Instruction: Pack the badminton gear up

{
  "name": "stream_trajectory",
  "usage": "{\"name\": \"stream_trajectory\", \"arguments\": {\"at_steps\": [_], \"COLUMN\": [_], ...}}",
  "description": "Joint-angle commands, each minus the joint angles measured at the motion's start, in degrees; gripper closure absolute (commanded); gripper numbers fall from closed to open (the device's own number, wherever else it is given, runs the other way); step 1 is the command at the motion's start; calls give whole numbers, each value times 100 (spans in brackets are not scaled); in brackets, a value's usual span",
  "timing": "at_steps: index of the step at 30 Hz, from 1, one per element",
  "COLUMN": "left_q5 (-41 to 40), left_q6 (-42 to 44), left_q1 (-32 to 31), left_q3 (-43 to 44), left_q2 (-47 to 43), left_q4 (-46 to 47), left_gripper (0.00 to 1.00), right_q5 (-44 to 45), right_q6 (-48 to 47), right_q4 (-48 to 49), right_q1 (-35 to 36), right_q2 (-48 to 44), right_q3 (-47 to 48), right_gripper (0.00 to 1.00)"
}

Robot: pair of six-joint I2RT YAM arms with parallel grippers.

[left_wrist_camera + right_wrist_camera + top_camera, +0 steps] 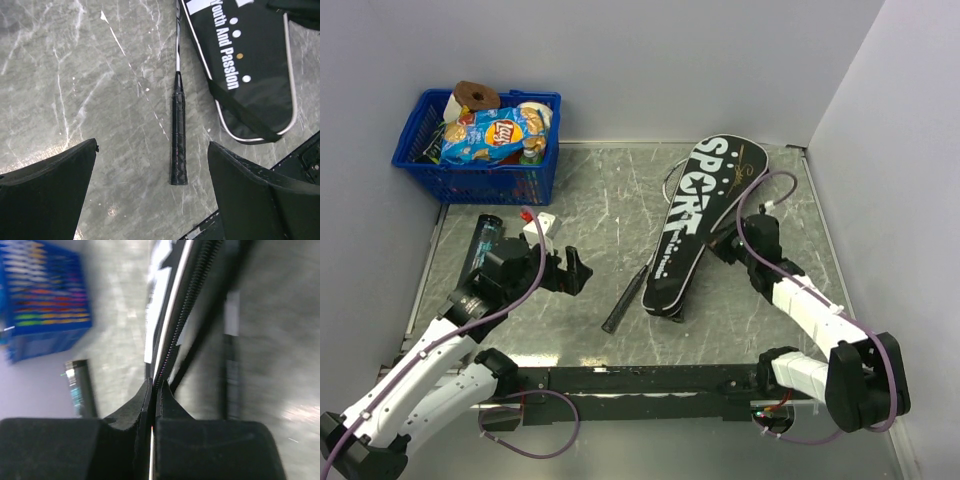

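Note:
The black bag (pixel 695 225) lettered SPORT lies slantwise at the table's middle right. One racket's black handle (pixel 625 300) lies just left of the bag's narrow end, and its thin shaft runs under the bag. A thin white frame (pixel 669 178) peeks out at the bag's left side. The dark tube (pixel 485 243) lies at the left. My left gripper (pixel 576 271) is open and empty, left of the handle (pixel 178 135), which lies on the table. My right gripper (pixel 156 386) is shut on the bag's zipper edge (pixel 187 305).
A blue basket (pixel 470 178) with a crisp packet (pixel 495 135) stands at the back left corner. Walls close in at the back and right. The bag also shows in the left wrist view (pixel 250 75). The tube (pixel 80 387) and basket (pixel 45 295) show blurred in the right wrist view.

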Motion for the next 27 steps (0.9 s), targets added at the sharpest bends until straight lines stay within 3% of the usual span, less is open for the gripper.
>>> {"name": "stream_trajectory", "arguments": {"at_steps": [1,17,27], "left_q5": [-175,-333,-254], "left_q6": [-35,-53,9], "left_q1": [-16,-7,-16], "left_q3": [5,5,67], "left_q2": [-140,-333,106], "left_q4": [146,111,120], "left_gripper": [4,3,4], "right_q5": [-574,5,761], "right_q6": [-166,27,439], "right_q4": [222,477,739], "right_q1": [245,2354,3233], "right_q2": [171,1840,2735], "right_q3": [731,2200,2209], "right_gripper": [100,100,100]}}
